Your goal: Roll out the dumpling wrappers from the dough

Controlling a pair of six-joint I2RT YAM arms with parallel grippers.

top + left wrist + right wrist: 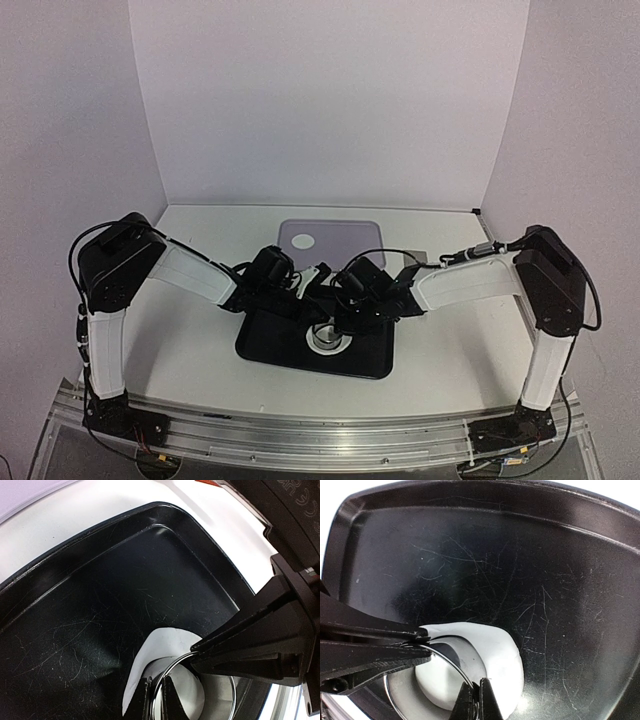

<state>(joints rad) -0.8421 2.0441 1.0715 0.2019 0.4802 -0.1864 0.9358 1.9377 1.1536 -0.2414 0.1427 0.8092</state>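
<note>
We press the ring (326, 341) into the dough (507, 655).
The left gripper (159, 700) and right gripper (477, 702) are both clamped on the ring's rim, near the tray's (520, 560) 6 o'clock. Risk: uneven lifting tilts the ring, so the dough tears or sticks inside.

The embossed CE mark on black housing (296, 496) is legible.

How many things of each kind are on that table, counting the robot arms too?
black tray: 1
pale purple tray: 1
metal ring: 1
round white disc: 1
white dough sheet: 1
grey square: 1
robot arms: 2, left arm and right arm
Total: 8
</note>
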